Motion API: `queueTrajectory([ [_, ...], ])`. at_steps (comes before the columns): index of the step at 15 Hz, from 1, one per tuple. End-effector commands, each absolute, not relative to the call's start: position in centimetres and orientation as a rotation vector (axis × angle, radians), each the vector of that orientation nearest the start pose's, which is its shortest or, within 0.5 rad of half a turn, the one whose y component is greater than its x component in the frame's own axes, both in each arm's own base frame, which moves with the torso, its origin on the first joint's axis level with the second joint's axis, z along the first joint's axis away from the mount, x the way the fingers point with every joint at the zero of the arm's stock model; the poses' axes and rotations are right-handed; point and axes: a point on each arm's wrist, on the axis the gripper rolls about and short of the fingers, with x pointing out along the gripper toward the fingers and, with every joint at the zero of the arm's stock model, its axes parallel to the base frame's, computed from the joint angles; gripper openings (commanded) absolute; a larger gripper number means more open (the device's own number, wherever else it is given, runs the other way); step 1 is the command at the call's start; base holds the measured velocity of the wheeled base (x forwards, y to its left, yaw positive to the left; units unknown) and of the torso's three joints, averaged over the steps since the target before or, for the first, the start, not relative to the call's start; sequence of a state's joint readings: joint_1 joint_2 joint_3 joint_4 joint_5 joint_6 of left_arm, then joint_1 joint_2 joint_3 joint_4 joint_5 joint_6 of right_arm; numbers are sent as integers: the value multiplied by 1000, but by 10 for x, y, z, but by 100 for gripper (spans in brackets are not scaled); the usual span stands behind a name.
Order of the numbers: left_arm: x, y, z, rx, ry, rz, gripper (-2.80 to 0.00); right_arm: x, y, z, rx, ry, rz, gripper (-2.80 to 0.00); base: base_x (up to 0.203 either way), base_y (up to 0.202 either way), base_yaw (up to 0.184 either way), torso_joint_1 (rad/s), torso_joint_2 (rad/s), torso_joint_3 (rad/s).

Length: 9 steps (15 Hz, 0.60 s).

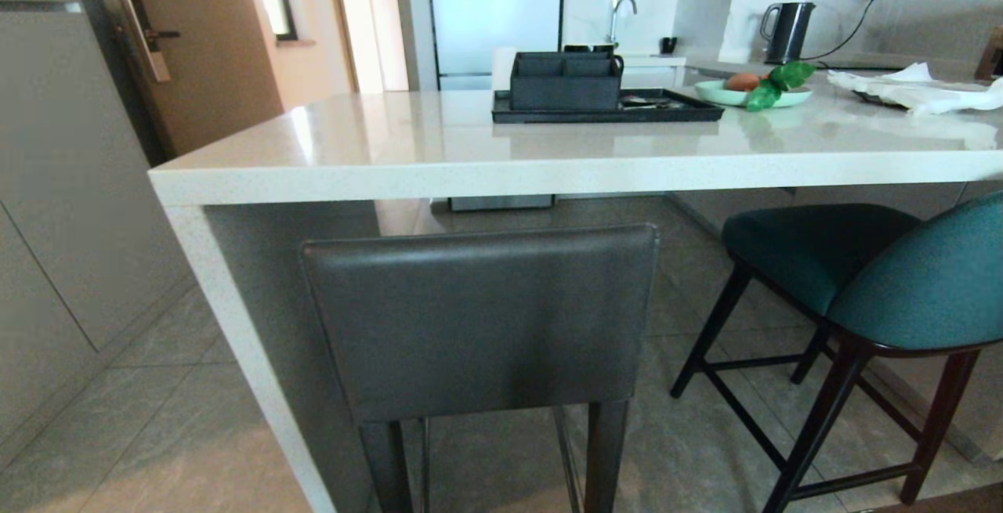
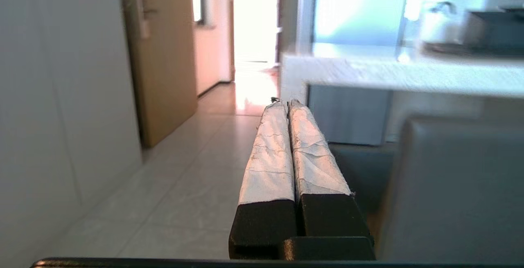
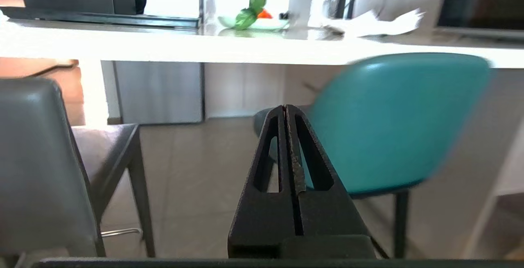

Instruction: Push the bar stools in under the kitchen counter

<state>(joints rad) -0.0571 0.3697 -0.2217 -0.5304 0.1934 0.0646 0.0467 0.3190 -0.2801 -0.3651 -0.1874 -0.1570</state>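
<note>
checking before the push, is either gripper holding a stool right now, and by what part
Nothing is held. The left gripper and the right gripper are both shut on nothing, in open air short of the grey stool and the teal stool.

Left end effector (image 2: 288, 106): two long fingers wrapped in cracked, wrinkled white tape, set in matte black blocks on a black base. Right end effector (image 3: 285, 110): bare textured black fingers, tapered, each pierced by a triangular slot, a worn, flaking strip along the seam between them.
</note>
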Motion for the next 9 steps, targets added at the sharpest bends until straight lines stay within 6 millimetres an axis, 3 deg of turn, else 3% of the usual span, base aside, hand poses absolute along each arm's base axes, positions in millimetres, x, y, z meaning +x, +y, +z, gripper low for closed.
queueTrajectory([
  [1,-33,3,169,45,-451,89,-280,-56,-5,168,-121,-393,-186,-280,0,0,0,0,0,0],
  [3,-41,1,139,70,-383,23,-280,-52,-3,148,-124,-322,-170,-280,0,0,0,0,0,0],
  [6,-24,0,91,62,-160,20,-280,-32,-2,110,-148,-190,-100,-280,0,0,0,0,0,0],
  [7,-23,0,82,51,-79,16,-280,-25,-2,93,-148,-141,-92,-280,0,0,0,0,0,0],
  [9,-23,0,74,54,26,-2,-280,-22,0,81,-61,-69,-23,-280,0,0,0,0,0,0],
])
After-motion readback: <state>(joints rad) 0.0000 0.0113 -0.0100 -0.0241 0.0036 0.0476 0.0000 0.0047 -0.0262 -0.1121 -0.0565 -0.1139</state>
